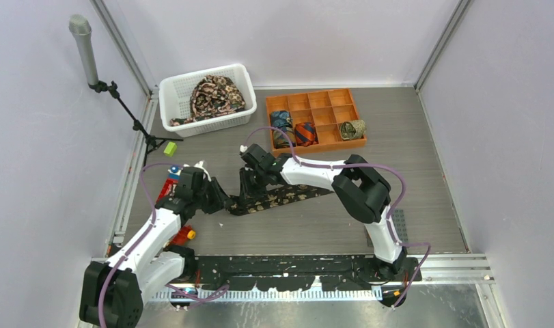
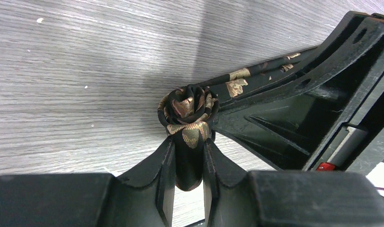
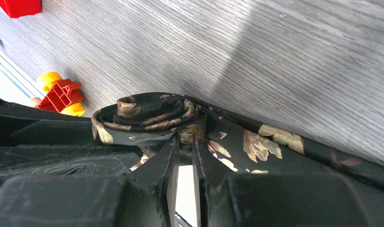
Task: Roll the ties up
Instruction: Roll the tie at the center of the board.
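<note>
Judging by how things lie, the work sits partway through. One black floral tie [image 1: 287, 195] is on the table between the two claws, and only its end has been wound into a small tight coil [image 2: 187, 105]. The left claw [image 2: 189, 153] is pressed onto that coil, with a fold of the fabric caught between its fingers. The right claw [image 3: 184, 142] comes in from the opposite side, its fingers nearly together and nipping the tie just where the coil meets the flat part. The long unrolled tail runs out past the right claw, away from the left one, so most of this tie is left to wind. Beyond the right claw stands an orange divided tray [image 1: 322, 102] holding finished rolls. A blue roll [image 1: 281, 121] sits in its left column with an olive-and-blue one in front of it, an orange-red roll [image 1: 305, 133] in the compartment just beside it, and an olive patterned roll [image 1: 352, 128] in the right column; the other compartments show only bare orange floor. Beyond the left claw a white basket [image 1: 170, 92] holds a heap of loose patterned ties [image 1: 216, 96], which I judge are waiting their turn.
</note>
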